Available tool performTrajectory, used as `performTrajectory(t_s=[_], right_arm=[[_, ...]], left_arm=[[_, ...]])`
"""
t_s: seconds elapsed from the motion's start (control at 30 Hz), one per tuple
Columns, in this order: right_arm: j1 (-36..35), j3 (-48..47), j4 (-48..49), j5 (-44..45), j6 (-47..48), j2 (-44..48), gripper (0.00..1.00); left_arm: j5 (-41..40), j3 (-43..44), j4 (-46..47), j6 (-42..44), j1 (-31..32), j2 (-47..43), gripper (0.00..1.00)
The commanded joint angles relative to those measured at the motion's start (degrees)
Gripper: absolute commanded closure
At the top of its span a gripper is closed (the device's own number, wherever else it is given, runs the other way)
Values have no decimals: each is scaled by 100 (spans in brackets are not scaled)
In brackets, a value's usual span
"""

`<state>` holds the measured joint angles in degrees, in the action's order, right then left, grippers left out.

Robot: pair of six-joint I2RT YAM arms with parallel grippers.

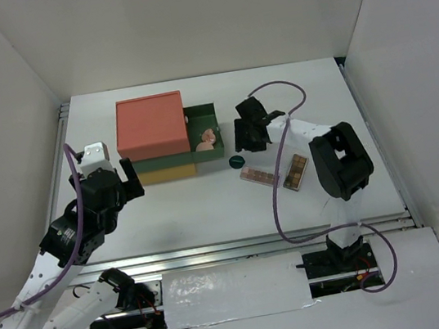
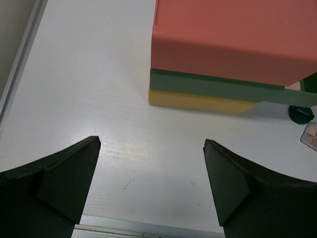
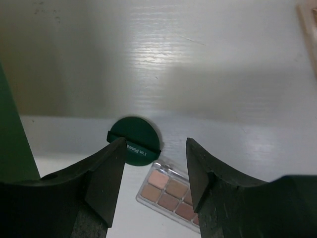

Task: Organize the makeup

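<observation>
The right gripper (image 3: 156, 148) is holding its jaws partly apart with nothing between them, pointing down at the table (image 3: 198, 59) just right of the green drawer (image 1: 210, 114), which is standing open. Beyond its fingertips the dark-green disc (image 3: 134, 140) is lying flat, and a palette (image 3: 168, 191) is lying just beside it, partly hidden by one finger (image 3: 213, 183). A pale strip at that view's upper right edge is cut off too much to name. From above, the right arm is reaching forward and left from its base, with its elbow raised and its wrist turning toward the drawer. The disc is sitting just off the drawer's front right corner. A second palette (image 1: 295, 172) is lying at an angle beside the first, close to the arm's dark elbow. Two peach puffs (image 1: 207, 139) are resting inside the drawer. The left gripper (image 2: 152, 144) is holding its jaws wide apart and empty over bare table, near the front left of the box (image 2: 233, 44). Its arm is folding up from the lower left. In its wrist view the disc and a palette corner are being cut off at the right edge.
</observation>
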<state>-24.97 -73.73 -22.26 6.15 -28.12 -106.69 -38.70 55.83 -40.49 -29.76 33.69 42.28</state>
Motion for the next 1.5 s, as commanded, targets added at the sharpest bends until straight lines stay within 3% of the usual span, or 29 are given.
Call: performTrajectory(t_s=[0.0, 0.3, 0.57, 0.87, 0.93, 1.07, 1.47], right_arm=[[-17, -510, -121, -518, 403, -246, 41], [-34, -800, -252, -1072, 597, -809, 42], [-166, -625, -402, -897, 571, -757, 50], [-210, -520, -332, -686, 518, -836, 80], [-201, -519, -331, -685, 474, -844, 81], [-210, -537, -332, -773, 492, -915, 100], [-219, 78, 432, -1265, 246, -2, 100]], left_arm=[[-33, -37, 129, 102, 32, 43, 1], [-32, -29, 103, 93, 41, 140, 1], [-41, -29, 103, 93, 50, 96, 1], [-59, -37, 111, 93, 41, 34, 1], [-50, -37, 111, 102, 41, 34, 1], [-59, -37, 94, 93, 41, 26, 1], [-59, -37, 111, 84, 50, 17, 1]])
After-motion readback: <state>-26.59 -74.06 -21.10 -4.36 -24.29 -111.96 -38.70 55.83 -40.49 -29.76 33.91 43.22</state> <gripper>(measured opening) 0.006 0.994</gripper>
